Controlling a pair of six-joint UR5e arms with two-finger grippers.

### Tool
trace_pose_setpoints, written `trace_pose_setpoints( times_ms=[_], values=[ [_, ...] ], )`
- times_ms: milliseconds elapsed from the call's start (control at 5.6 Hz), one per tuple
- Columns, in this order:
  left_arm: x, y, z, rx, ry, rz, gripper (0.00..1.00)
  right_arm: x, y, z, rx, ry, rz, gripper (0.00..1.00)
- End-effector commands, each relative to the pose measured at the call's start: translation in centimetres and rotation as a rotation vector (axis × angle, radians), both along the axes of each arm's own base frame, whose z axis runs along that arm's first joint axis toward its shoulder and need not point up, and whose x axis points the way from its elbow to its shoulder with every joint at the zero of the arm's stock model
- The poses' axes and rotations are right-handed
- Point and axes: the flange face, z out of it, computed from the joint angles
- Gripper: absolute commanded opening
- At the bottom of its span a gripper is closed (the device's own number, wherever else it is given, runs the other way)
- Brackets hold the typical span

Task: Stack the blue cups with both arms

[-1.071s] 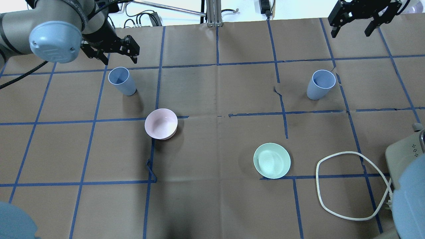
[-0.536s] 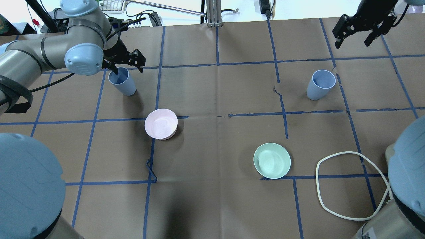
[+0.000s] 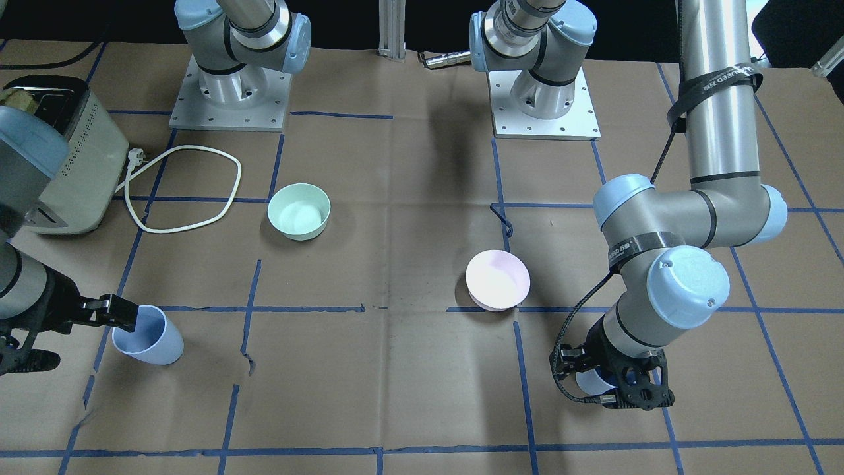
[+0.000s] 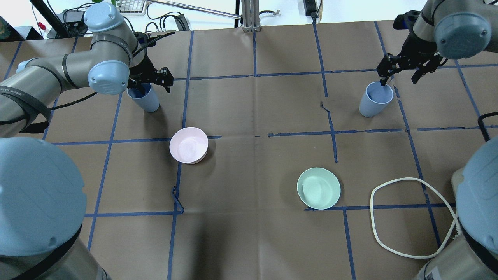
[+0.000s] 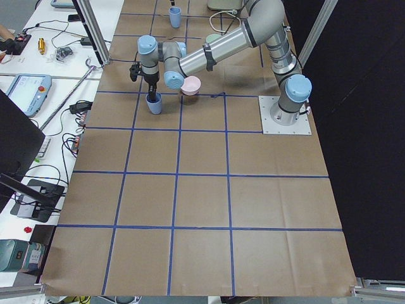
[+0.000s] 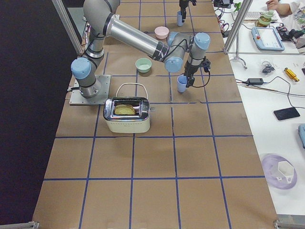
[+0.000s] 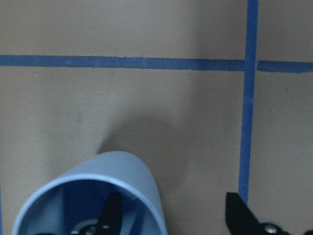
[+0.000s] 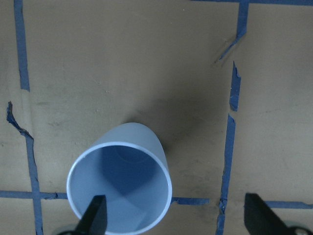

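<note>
Two pale blue cups stand upright on the brown table. The left cup [image 4: 144, 100] is at the far left, the right cup [image 4: 373, 102] at the far right. My left gripper [image 4: 151, 83] is open and straddles the left cup's wall. In the left wrist view one finger [image 7: 110, 215] is inside the cup [image 7: 98, 191] and the other is outside. My right gripper [image 4: 398, 76] is open and is still above the right cup's rim. In the right wrist view one finger [image 8: 95, 215] is above the cup [image 8: 120, 183].
A pink bowl [image 4: 188, 144] sits left of centre and a mint-green bowl [image 4: 318, 188] right of centre. A toaster [image 3: 59, 165] with a looped white cord [image 4: 408, 217] stands at the near right. Blue tape lines grid the table.
Both arms have come down toward their cups. The left gripper's finger has gone deeper into the left cup. The right gripper moved from the back edge to above the right cup's rim.
</note>
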Motion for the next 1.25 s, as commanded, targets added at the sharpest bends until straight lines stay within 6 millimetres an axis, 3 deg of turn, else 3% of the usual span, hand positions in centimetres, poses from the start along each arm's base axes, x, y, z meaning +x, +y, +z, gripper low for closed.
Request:
trace_pose_setpoints(
  times_ms=[0, 179, 357, 536, 714, 893, 1071],
  values=[
    [0.0, -0.1, 0.1, -0.003, 0.000, 0.002, 0.00, 0.2, 0.7, -1.9, 0.024, -0.004, 0.004, 1.00],
    [0.1, -0.1, 0.2, -0.004, -0.002, 0.004, 0.00, 0.2, 0.8, -2.1, 0.029, -0.003, 0.004, 0.79],
    [0.0, -0.2, 1.8, -0.019, -0.012, 0.006, 0.00, 0.2, 0.9, -2.4, 0.035, -0.005, 0.006, 0.42],
    [-0.8, -0.6, 2.2, -0.024, -0.036, 0.006, 0.00, 0.2, 1.0, -2.4, 0.036, -0.007, 0.006, 0.23],
    [-5.8, -0.2, 3.8, -0.054, -0.037, -0.053, 0.00, 0.3, 0.9, -2.4, 0.035, -0.011, -0.001, 0.09],
    [-12.6, 0.2, 3.9, -0.076, -0.029, -0.057, 0.00, 0.2, 0.5, -1.3, 0.012, -0.008, -0.004, 0.07],
    [-19.2, 0.4, 4.2, -0.105, 0.009, 0.047, 0.00, 0.1, -0.1, 1.2, -0.031, 0.004, -0.004, 0.07]
  ],
)
